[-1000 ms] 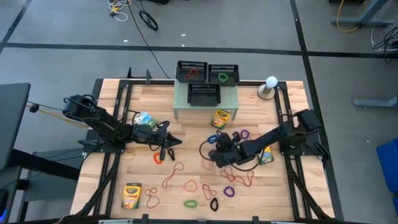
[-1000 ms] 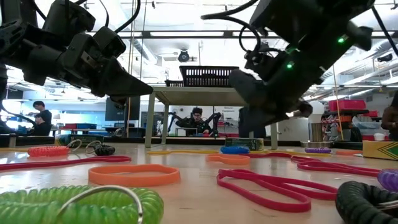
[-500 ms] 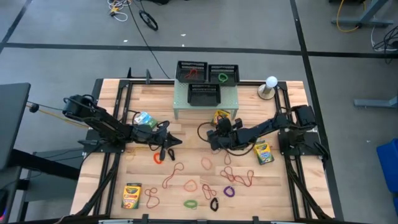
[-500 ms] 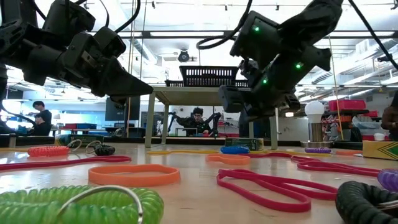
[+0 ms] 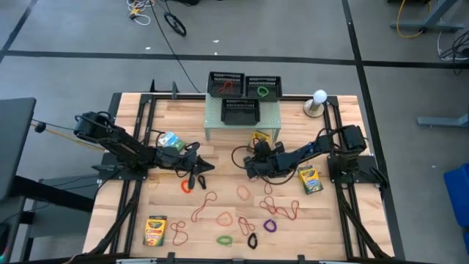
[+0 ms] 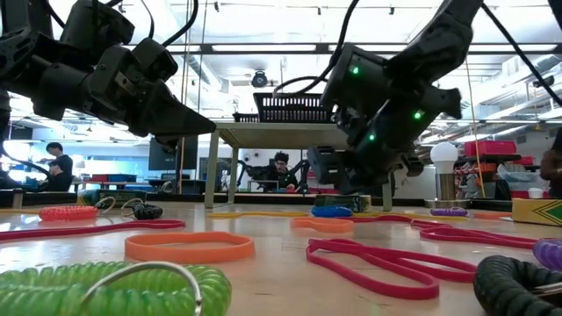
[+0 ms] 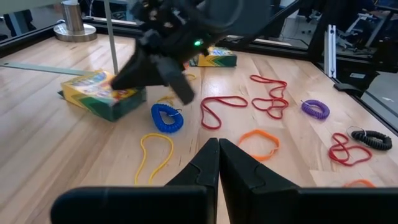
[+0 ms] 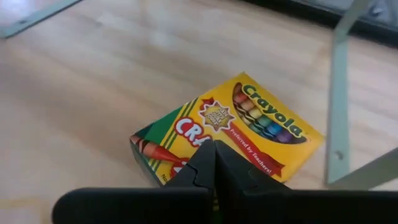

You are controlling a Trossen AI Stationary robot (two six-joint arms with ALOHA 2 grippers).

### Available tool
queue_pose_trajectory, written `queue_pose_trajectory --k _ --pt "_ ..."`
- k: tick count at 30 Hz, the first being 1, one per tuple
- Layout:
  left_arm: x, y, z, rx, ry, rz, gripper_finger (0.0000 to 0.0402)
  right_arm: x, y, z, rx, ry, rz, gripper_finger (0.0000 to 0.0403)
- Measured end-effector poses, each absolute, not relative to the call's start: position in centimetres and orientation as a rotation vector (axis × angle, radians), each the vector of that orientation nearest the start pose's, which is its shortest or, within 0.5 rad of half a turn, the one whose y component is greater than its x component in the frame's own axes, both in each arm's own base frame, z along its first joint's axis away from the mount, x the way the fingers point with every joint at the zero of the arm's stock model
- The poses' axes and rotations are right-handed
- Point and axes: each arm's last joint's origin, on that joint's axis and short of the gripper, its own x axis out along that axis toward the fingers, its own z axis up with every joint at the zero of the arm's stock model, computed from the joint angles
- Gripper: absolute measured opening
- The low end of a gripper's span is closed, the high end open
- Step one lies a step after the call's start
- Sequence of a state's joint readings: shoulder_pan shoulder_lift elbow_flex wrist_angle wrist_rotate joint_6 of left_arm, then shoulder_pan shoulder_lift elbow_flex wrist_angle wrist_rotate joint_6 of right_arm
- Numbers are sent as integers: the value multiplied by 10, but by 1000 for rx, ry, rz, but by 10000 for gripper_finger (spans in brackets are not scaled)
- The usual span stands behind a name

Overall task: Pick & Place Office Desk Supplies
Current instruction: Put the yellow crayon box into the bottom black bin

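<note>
Left gripper (image 5: 196,174) is held low over the wooden table (image 5: 337,227) left of centre, fingers pressed shut on nothing, beside a red rubber band (image 5: 186,186). Right gripper (image 5: 249,164) is likewise closed and empty, poised just above a crayon box (image 8: 233,134) lying flat in front of the pale green riser (image 5: 242,116).

Four crayon boxes are counted from above: one behind the left gripper (image 5: 168,139), one at the near left corner (image 5: 155,230), the one under the right gripper (image 5: 260,137), and one by the right arm (image 5: 310,179). "Crayola" and "Preferred by Teachers!" are read on the box (the rest is covered). Loose rubber bands (image 5: 249,220) are scattered across the middle. Three black mesh trays (image 5: 226,83) are seen on and behind the riser.

Seated people (image 6: 279,168) are visible in the room beyond.
</note>
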State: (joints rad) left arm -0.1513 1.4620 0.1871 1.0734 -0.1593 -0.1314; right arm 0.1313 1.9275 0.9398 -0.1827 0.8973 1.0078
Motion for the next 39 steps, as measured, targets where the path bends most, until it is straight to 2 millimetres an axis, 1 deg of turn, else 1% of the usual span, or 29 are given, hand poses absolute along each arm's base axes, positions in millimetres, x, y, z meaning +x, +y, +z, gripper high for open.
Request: queue_pose_trajectory --k 10,13,16,18,22,24,30,34,37,39 --pt "213 -28 130 -96 198 18 14 325 59 119 477 661 -873 7" --pt "213 -28 130 -96 198 18 14 322 71 125 502 682 -808 8" --pt "213 -28 130 -96 198 18 14 317 79 138 513 673 -765 15" --pt "213 -28 130 -97 197 18 14 313 81 148 512 661 -755 24" --pt "213 -28 130 -99 198 18 14 306 75 163 500 658 -764 49" --pt "213 -28 130 -99 198 18 14 307 68 166 482 686 -752 63" --pt "213 -28 130 -101 198 18 14 313 38 163 442 862 -613 116" --pt "213 -28 130 -104 198 19 14 314 20 163 381 918 -560 154" --pt "213 -28 130 -104 198 18 14 313 11 161 393 974 -535 169" --pt "213 -28 130 -104 198 18 14 310 7 159 395 999 -555 171"
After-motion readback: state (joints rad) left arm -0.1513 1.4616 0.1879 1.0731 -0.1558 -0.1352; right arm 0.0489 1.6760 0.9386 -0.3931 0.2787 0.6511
